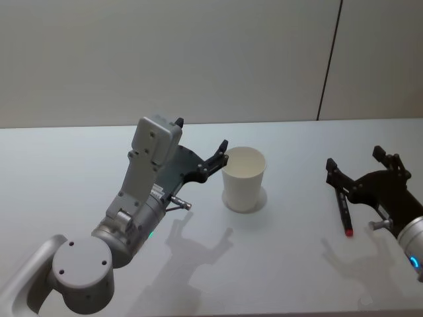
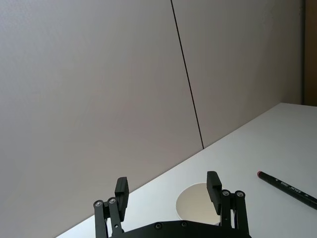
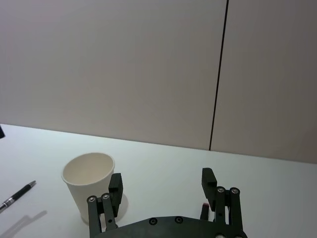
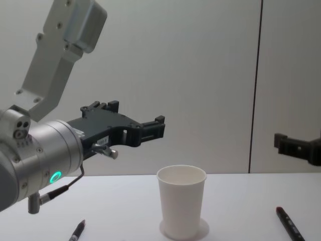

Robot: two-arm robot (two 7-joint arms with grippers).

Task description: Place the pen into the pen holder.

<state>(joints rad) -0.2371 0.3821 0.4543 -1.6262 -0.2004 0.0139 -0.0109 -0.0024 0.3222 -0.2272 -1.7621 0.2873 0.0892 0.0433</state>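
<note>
White paper cup serving as the pen holder [image 1: 243, 178] is found standing upright on the tabletop [image 1: 79, 158], near the middle of the head view, mouth upward. To its right, well apart, a black pen [image 1: 344, 211] with a red end is seen lying flat on the tabletop, red end toward the robot. The right gripper [image 1: 355, 162] is held above that pen, clear of the surface in the chest view, its fingers spread wide and empty. A second pen [image 4: 77, 230], dark with a silver tip, is noted lying on the tabletop to the cup's left. The left gripper [image 2: 167, 191] is held higher than the cup's rim, on its left side, fingers spread apart and empty.
</note>
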